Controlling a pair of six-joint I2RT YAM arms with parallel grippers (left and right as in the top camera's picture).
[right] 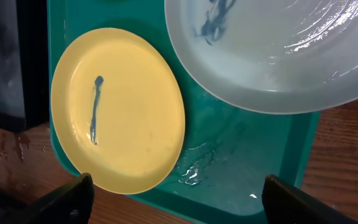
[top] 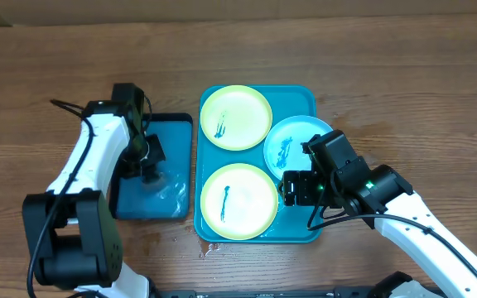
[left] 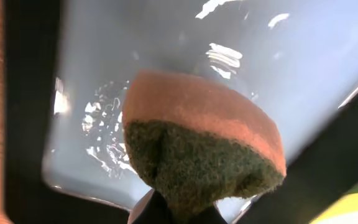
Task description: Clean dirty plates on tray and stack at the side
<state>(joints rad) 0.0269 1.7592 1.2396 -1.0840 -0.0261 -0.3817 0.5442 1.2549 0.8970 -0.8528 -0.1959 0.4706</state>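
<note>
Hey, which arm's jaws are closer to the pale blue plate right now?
Right. The right jaws hang open over the teal tray, just beside the pale blue plate. The left jaws are across the tray, over the black-rimmed tray, gripping a sponge.

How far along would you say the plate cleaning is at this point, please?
Nothing looks done: the far yellow plate, the pale blue plate and the near yellow plate all lie smeared on the teal tray, with no stack beside it. In hand: the left gripper holds a sponge over the wet small blue tray; the right gripper hangs open over the teal tray. Left: wiping and stacking all three.
</note>
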